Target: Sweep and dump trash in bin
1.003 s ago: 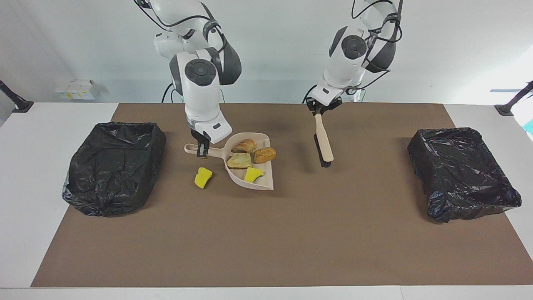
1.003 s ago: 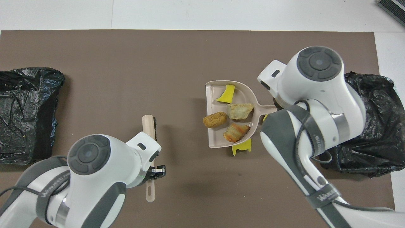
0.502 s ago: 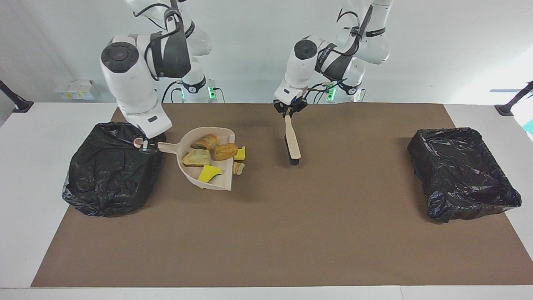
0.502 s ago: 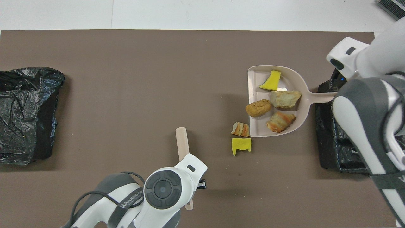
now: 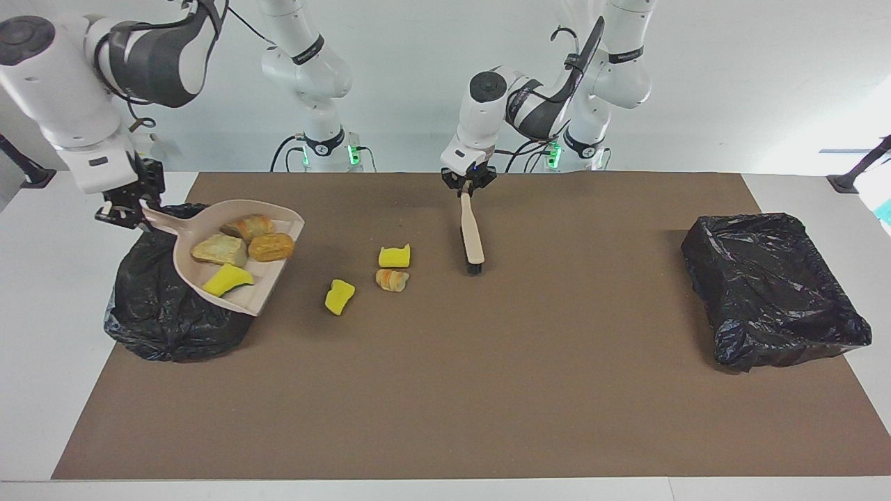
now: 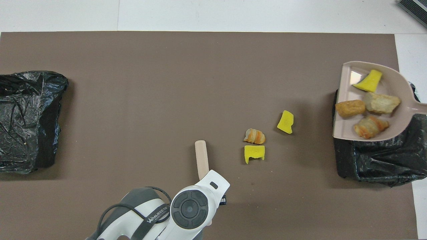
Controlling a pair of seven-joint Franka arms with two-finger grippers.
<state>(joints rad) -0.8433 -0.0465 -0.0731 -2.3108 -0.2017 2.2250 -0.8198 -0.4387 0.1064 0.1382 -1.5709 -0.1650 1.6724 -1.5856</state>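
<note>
From my remote station I read the scene relative to the dustpan [image 5: 230,261]. The right gripper [image 5: 125,209] is clamped on the dustpan's handle and holds the pan raised, tilted with its handle end high, over the black-lined bin [image 5: 163,320] at the right arm's end of the table. Four pieces of trash ride in the dustpan: a striped bread-like lump [image 5: 247,226], a pale greenish-tan lump [image 5: 217,249], an orange-brown lump [image 5: 271,246] and a yellow sponge chunk [image 5: 226,278]; I see none of them leaving the pan. Three more pieces lie on the brown mat [image 5: 445,390], away from the dustpan toward the left arm's end of the table: a yellow sponge chunk [image 5: 339,296] closest to the pan, then a second yellow chunk [image 5: 394,257] with a small striped bread-like piece [image 5: 392,280] just beside it, nearer the robots. Past these, toward the left arm's end, the left gripper [image 5: 466,188] is closed on the handle of the brush [image 5: 472,236], which is held roughly level, its dark bristles down at the mat; I cannot tell whether the bristles touch it. A second black-lined bin [image 5: 773,285] stands well apart from the dustpan at the left arm's end of the table.
</note>
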